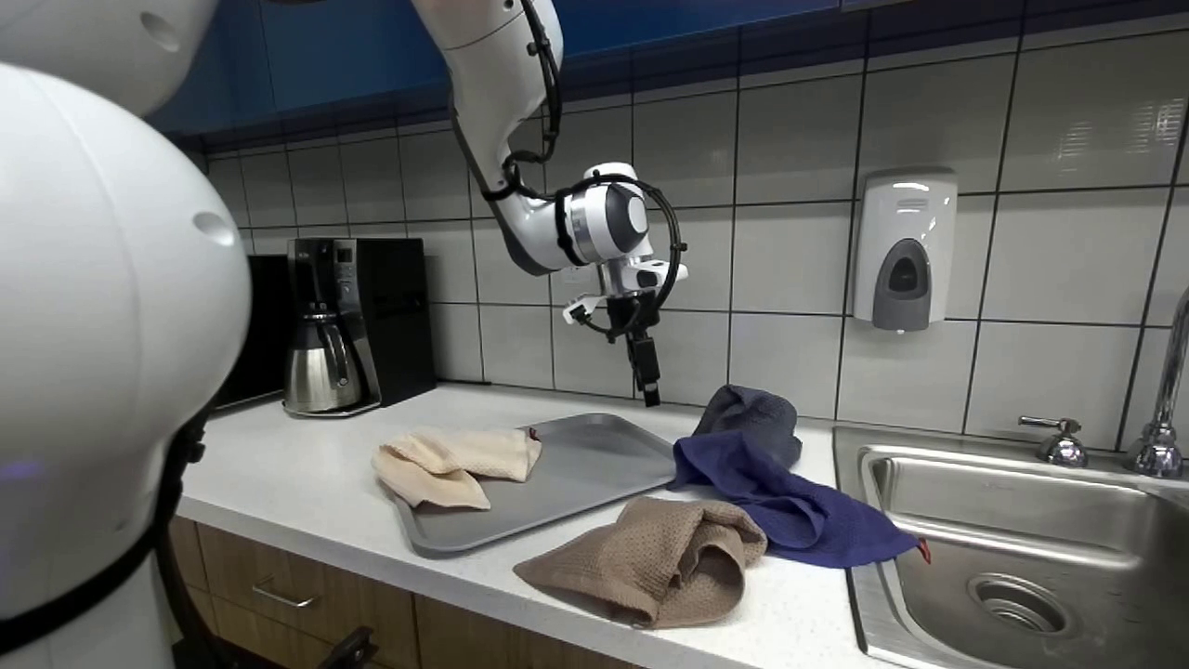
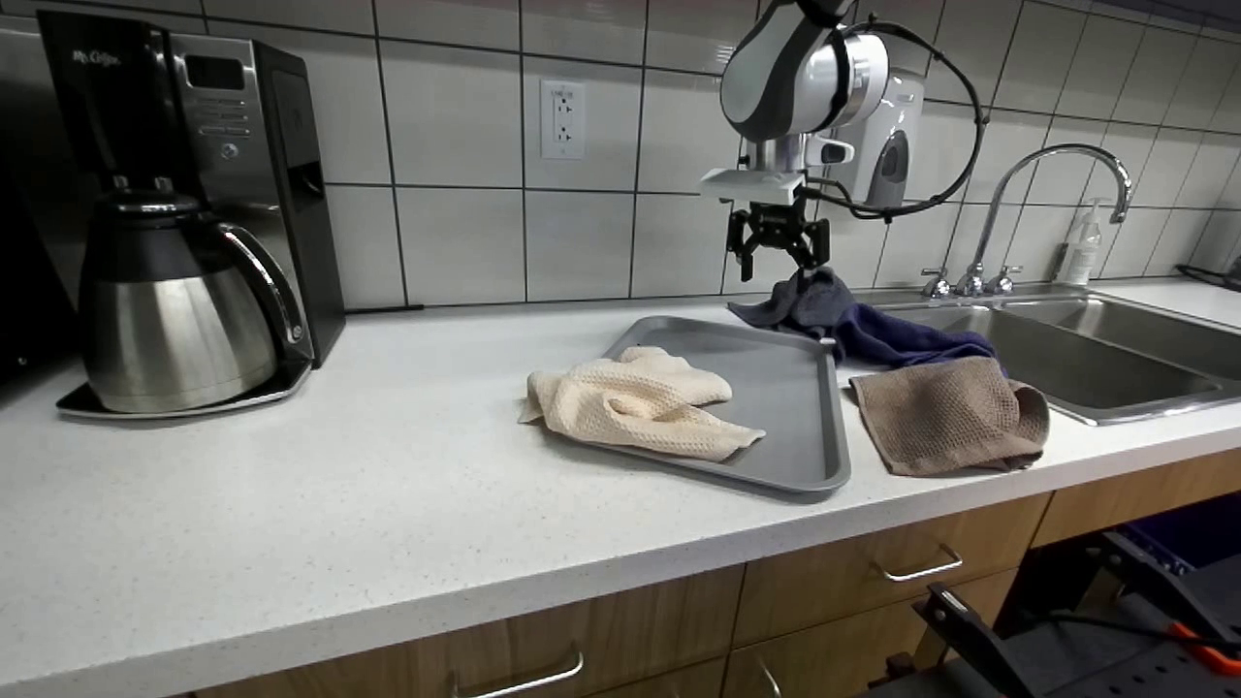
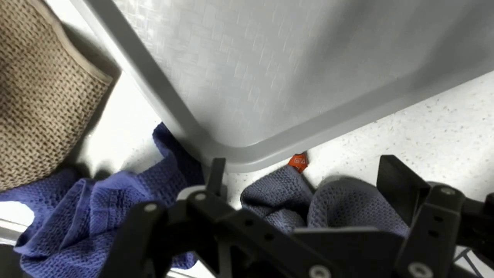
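My gripper (image 1: 648, 395) is open and empty above the counter near the tiled wall; its fingers also show in an exterior view (image 2: 779, 260). In the wrist view, the spread fingers (image 3: 303, 160) have a crumpled dark grey-blue cloth (image 3: 347, 202) with a red tag below and between them. That cloth (image 1: 760, 423) lies by the wall behind a purple-blue cloth (image 1: 790, 506). A brown cloth (image 1: 641, 557) lies on the counter near its front edge. A grey tray (image 1: 594, 465) has a cream cloth (image 2: 630, 402) lying partly over its left end.
A coffee maker with a steel carafe (image 2: 179, 310) stands at the left. A steel sink (image 1: 1031, 539) is at the right with a faucet (image 2: 999, 213). A soap dispenser (image 1: 906, 251) hangs on the tiled wall. Blue cabinets (image 1: 650, 23) are overhead.
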`<state>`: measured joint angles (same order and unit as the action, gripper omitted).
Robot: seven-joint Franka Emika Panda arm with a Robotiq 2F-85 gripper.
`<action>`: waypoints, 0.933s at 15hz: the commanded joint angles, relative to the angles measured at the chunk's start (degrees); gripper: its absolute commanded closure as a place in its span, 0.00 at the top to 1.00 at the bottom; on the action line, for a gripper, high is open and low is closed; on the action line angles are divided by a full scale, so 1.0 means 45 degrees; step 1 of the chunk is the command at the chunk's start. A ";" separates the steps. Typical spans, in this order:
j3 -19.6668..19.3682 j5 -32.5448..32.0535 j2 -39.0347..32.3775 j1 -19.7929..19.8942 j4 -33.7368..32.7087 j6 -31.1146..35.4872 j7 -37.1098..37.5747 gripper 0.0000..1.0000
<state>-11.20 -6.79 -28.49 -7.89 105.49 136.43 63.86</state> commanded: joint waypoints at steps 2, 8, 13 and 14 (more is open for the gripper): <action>0.0495 -0.0095 0.1206 0.0000 0.1405 0.0112 -0.0268 1.00; 0.1005 -0.0021 0.1831 -0.0149 0.2177 0.0063 -0.0097 1.00; 0.1326 -0.0091 0.2451 -0.0506 0.2814 0.0021 0.0282 1.00; 0.1400 -0.0084 0.2576 -0.0584 0.2961 0.0027 0.0359 1.00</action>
<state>-6.06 -6.78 -20.78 -10.00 115.04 136.49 64.03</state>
